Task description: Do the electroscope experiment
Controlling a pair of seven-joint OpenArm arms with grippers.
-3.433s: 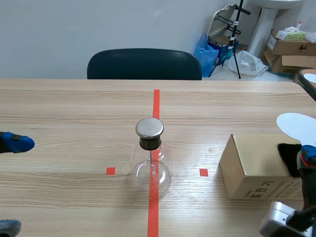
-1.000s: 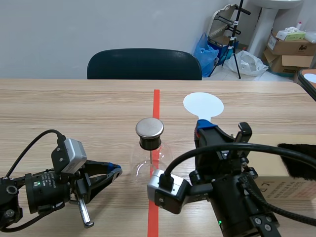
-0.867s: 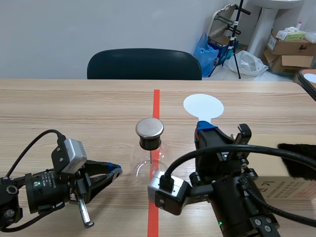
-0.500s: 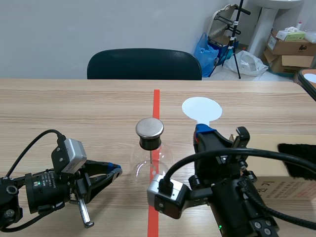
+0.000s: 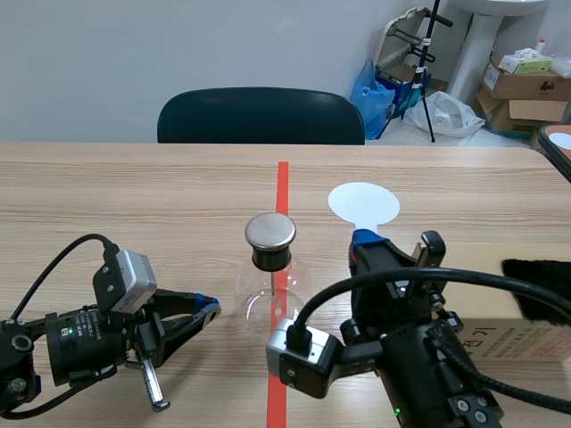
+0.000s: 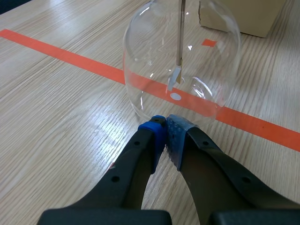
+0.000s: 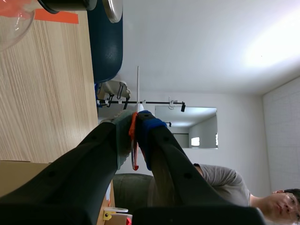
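Gently, the right gripper [image 5: 393, 251], clenched on the white paddle [image 5: 363, 203] at 2 o'clock of the cap [image 5: 270, 230], should hold it still there, while the left gripper [image 6: 165, 129] rests closed and empty.

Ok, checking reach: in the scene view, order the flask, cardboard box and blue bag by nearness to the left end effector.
From the left end effector:
1. Flask, just beside it.
2. Cardboard box, on the table's right.
3. Blue bag, on the floor beyond the table.
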